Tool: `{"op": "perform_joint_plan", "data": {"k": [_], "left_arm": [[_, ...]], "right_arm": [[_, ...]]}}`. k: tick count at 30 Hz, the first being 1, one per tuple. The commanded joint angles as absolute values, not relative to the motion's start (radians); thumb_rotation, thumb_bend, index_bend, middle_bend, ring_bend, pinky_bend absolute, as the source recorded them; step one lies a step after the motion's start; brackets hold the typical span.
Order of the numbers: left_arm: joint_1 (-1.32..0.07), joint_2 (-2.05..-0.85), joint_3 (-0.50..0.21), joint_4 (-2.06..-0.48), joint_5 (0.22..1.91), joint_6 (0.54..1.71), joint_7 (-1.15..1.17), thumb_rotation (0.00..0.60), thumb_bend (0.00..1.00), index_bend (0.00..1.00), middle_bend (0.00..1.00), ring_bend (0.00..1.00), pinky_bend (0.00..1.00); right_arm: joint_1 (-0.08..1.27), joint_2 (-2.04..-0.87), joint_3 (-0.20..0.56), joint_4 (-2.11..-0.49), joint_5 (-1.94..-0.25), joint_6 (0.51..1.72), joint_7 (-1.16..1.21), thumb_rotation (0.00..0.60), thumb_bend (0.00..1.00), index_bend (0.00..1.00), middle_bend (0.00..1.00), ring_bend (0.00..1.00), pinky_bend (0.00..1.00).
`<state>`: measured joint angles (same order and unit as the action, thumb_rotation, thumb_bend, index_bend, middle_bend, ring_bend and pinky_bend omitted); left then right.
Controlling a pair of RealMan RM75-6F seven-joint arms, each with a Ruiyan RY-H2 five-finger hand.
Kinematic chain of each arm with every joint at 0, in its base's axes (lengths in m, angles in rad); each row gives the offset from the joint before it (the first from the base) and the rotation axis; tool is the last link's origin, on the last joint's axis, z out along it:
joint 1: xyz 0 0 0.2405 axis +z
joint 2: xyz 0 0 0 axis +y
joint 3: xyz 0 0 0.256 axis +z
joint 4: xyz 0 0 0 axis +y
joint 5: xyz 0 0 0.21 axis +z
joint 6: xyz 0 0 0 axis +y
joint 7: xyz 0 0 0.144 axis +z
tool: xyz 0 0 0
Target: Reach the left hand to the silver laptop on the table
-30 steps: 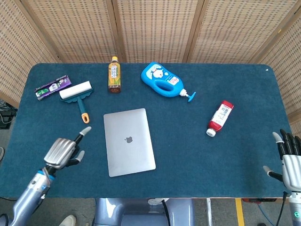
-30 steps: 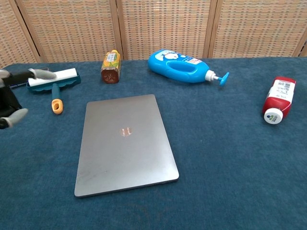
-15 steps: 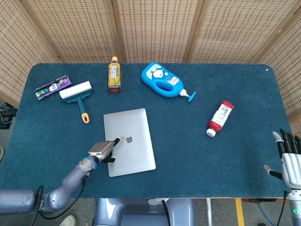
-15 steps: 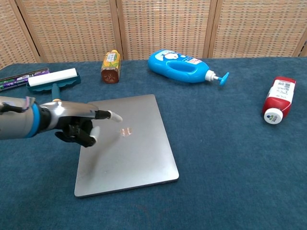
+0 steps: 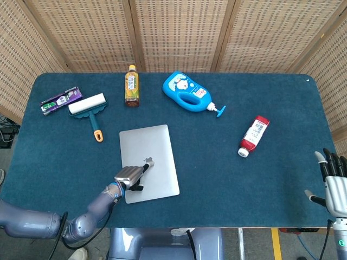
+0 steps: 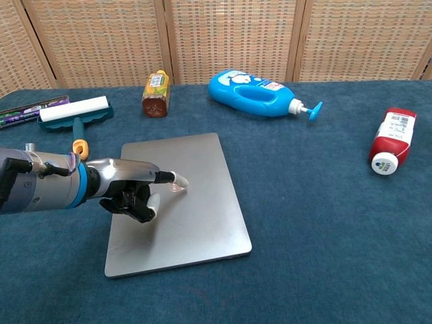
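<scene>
The silver laptop [image 5: 161,172] lies closed, flat on the blue table, left of centre. My left hand [image 5: 130,174] is over its lid, coming in from the front left. One finger points forward with its tip at the logo, and the other fingers are curled in with nothing in them. In the chest view the same left hand [image 6: 130,190] lies low over the laptop [image 6: 205,224]; whether the tip touches the lid I cannot tell. My right hand [image 5: 334,183] hangs at the table's front right corner with its fingers spread, holding nothing.
Along the back lie a purple packet [image 5: 61,99], a white lint roller [image 5: 88,105], a tea bottle [image 5: 132,85] and a blue pump bottle [image 5: 186,92]. A red bottle [image 5: 254,135] lies on its side to the right.
My left hand has moved from the table's front left edge rightward onto the laptop lid, reaching the logo. The right hand has stayed put.
</scene>
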<state>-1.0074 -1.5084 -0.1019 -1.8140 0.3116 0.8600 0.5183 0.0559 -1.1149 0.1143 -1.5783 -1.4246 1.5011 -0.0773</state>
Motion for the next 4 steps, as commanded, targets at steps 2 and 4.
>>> {"op": "perform_joint_plan", "data": {"k": [2, 4], "left_arm": [[-1.010, -1.505, -0.096, -1.819, 0.316, 0.868, 0.507, 0.600, 0.94, 0.00, 0.99, 1.00, 1.00], [-1.011, -1.502, -0.094, -1.820, 0.317, 0.870, 0.502, 0.600, 0.94, 0.00, 0.99, 1.00, 1.00]], "right_arm": [[0.056, -1.114, 0.114, -1.579, -1.425, 1.501, -0.078, 0.600, 0.00, 0.00, 0.00, 0.00, 0.00], [0.056, -1.115, 0.113, -1.579, -1.426, 1.501, -0.078, 0.600, 0.00, 0.00, 0.00, 0.00, 0.00]]}}
